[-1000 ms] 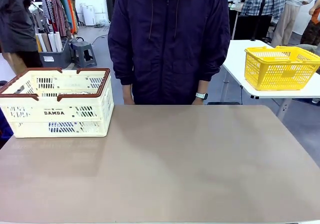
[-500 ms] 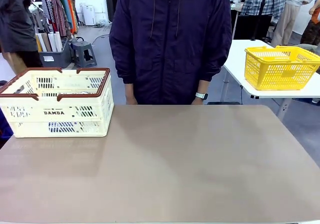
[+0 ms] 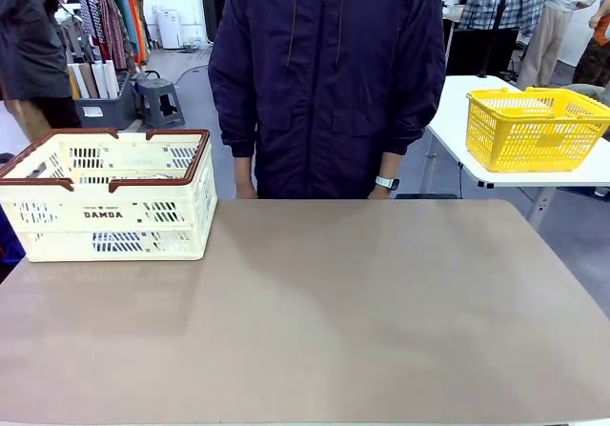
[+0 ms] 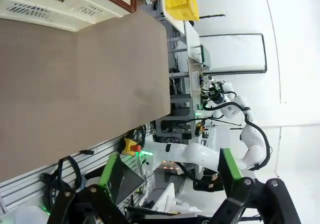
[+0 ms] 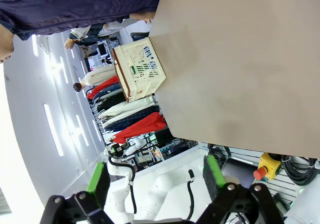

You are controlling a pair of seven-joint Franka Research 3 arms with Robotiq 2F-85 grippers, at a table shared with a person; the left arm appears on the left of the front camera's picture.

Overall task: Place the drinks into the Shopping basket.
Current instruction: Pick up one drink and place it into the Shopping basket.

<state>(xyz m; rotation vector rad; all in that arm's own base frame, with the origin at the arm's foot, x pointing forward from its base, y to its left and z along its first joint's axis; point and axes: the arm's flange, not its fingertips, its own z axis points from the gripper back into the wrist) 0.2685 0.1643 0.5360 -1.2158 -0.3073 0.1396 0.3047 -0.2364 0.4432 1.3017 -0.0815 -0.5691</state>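
Your left gripper [image 4: 167,176] and right gripper [image 5: 156,181] both hung spread wide with nothing between the fingers, clear of the table [image 3: 362,302]. The Shopping basket [image 3: 110,197] sat at its far left corner.

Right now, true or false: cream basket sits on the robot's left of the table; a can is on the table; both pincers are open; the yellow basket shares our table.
1. The cream basket sits on the robot's left side of the table: true.
2. A can stands on the table: false, none shows there.
3. The left pincer and the right pincer are open: true.
4. The yellow basket shares that table: false, it sits on a separate white table.
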